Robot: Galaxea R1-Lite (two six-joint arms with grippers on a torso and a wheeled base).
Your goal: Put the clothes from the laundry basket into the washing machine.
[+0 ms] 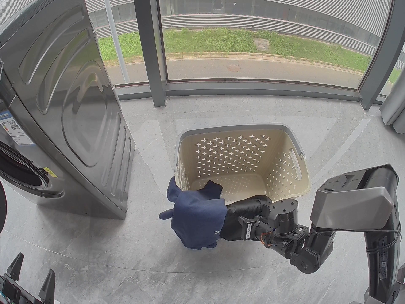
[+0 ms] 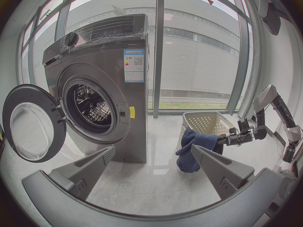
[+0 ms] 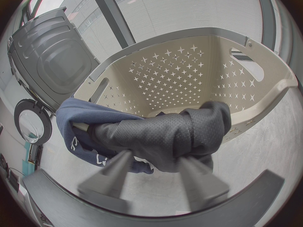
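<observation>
The navy garment (image 1: 197, 221) hangs in a loose bundle off the near corner of the laundry basket (image 1: 240, 128), on the side facing the washing machine (image 1: 76, 106). Part of it drapes over the rim and the rest sags outside the basket towards the floor (image 1: 126, 258). Bunched up against it is a dark grey garment (image 1: 243, 209) of dotted fabric, twisted into a thick roll. The right pincer (image 3: 155, 156) is closing on this roll from the near side, with one finger on either side of the cloth. I cannot tell whether the navy piece will be caught in the grip too or only tangled with the grey one. The right arm comes in low from the right, with its wrist just in front of the basket's near wall. The basket is cream with a grey rim and star-shaped holes in its walls, and it stands on the pale stone floor just beside the machine's flank. The machine is grey, and its round door (image 2: 33, 123) is swung wide open, showing the steel drum (image 2: 91, 106). The left pincer (image 1: 34, 263) hangs low in front of the machine, well apart from the clothes, with its two fingers spread and nothing between them. Behind everything runs a tall window (image 1: 261, 30) looking onto grass and a road.
</observation>
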